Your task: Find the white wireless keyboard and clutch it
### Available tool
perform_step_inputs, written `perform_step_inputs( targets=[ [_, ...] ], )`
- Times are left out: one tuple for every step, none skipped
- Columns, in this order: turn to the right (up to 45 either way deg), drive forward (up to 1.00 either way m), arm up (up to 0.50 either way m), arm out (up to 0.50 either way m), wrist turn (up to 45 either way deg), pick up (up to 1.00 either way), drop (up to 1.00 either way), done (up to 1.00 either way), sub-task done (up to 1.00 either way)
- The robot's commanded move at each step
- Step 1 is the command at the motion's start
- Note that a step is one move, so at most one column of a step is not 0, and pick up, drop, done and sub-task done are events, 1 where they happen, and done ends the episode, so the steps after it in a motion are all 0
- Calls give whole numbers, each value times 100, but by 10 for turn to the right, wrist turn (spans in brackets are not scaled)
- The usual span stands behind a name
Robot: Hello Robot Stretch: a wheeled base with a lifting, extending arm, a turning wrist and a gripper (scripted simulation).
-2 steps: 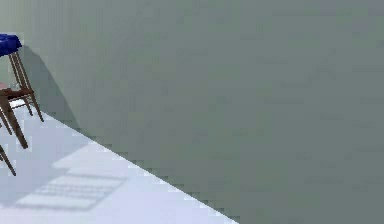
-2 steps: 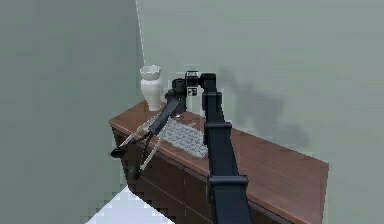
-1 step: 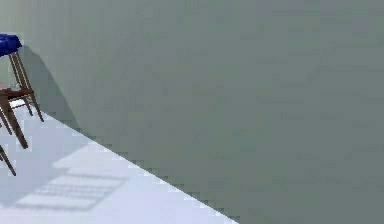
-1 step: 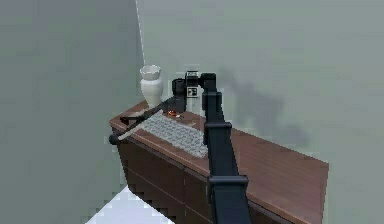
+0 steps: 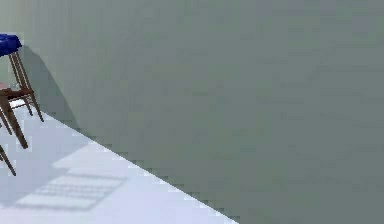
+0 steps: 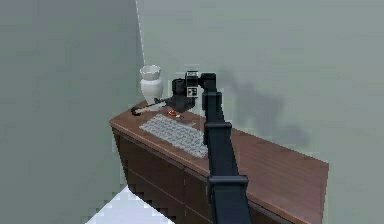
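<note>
My jaws hang at the far end of my dark square arm (image 6: 218, 150), above the back left part of the brown wooden worktop (image 6: 290, 170) in the arm side view. I cannot tell whether they are spread or pressed together. Things lie on the worktop right at and behind them, so I cannot tell whether they hold anything either. Beside them on the arm stand the two small white squares with black marks (image 6: 190, 89).

Below the jaws, toward the worktop's front edge, lies the pale grey-white flat rectangular keyboard (image 6: 176, 133). It rests flat on the wood in the worktop's left half, its long side running roughly along the front edge. My arm crosses its right end in the picture.

Between the keyboard and the jaws sits a small reddish speck (image 6: 178, 115), perhaps some little object, too small for me to name. Left of it, near the worktop's left edge, reaches the dark tip of one of my jaws. At the back left corner a white rounded vase (image 6: 150, 80) stands upright, near the jaws.

The worktop caps a dark brown cabinet (image 6: 160, 175) set into a corner of grey walls (image 6: 290, 50).

In the forward view a plain grey-green wall (image 5: 230, 90) meets a pale floor (image 5: 90, 185). At the left edge stands a brown wooden chair with something blue over the top of its back.
</note>
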Motion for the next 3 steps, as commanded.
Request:
perform_step_inputs(
  targets=[
    [0,0,0,0,450,0,0,0,0],
    [0,0,0,0,210,0,0,0,0],
    [0,0,-30,0,0,0,0,0,0]
  ],
)
